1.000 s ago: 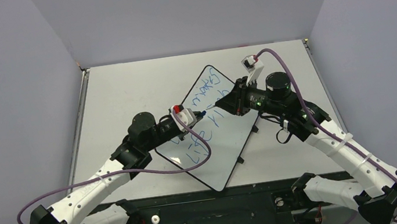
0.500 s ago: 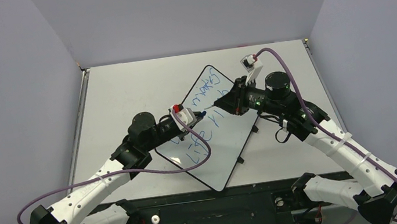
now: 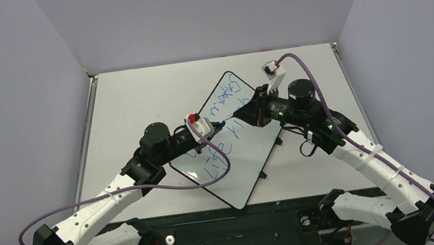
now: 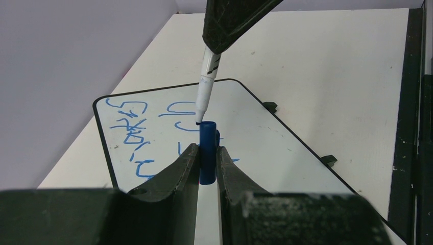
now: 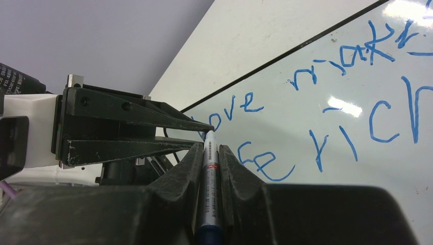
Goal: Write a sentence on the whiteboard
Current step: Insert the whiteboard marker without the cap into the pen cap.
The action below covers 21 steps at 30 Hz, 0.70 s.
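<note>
Change: over the last second the right hand has crept a little toward the left hand, which has kept its place above the whiteboard.
Right hand: clamped on the marker; the barrel lies between the fingers and the tip points at the left hand.
Left hand: pinched on the blue cap, which lies nearly level between the fingers with its open end toward the right hand.
Tip and cap: in the left wrist view the marker's tip sits right at the rim of the cap's mouth, touching or nearly so (I cannot tell whether it has begun to enter).
Sentence: blue words in two slanted lines on the whiteboard, reading roughly "love makes life rich". The two hands meet over its middle, above the surface rather than on it.
Whiteboard position: it lies skewed on the counter, one corner toward the far edge and one toward the arm bases; it has not shifted.
Meaning for the task: the writing looks finished, and the step in hand is most likely capping the marker, so the task seems close to its end.
Next move calls for: a straight push along the barrel's line while the cap is held firm.
Risk: a tip slightly off centre could skid off the rim, ink the cap's outside or tilt the cap in its grip.
</note>
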Each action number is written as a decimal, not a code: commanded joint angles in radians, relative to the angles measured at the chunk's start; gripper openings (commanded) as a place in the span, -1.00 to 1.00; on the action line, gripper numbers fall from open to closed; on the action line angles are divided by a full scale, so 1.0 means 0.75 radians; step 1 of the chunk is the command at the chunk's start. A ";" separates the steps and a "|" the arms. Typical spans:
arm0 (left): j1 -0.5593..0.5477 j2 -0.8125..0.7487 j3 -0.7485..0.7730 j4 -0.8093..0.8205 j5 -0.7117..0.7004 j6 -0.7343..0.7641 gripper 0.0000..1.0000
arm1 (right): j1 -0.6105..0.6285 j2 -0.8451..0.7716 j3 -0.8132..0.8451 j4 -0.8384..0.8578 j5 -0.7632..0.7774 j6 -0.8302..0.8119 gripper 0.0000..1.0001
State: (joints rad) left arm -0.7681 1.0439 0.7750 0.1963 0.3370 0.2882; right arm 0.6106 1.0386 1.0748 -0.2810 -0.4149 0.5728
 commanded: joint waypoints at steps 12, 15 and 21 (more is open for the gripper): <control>0.015 -0.006 0.016 0.092 0.027 -0.033 -1.00 | 0.010 -0.049 -0.007 0.043 0.016 -0.005 -1.00; 0.017 -0.002 0.018 0.090 0.026 -0.033 -1.00 | 0.012 -0.056 -0.006 0.039 0.018 -0.005 -1.00; 0.017 0.003 0.022 0.084 0.027 -0.034 -1.00 | 0.010 -0.065 -0.006 0.035 0.025 -0.011 -1.00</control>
State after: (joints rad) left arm -0.7631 1.0439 0.7750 0.1997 0.3450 0.2726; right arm 0.6106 1.0168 1.0702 -0.2855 -0.4084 0.5720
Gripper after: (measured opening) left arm 0.126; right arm 0.105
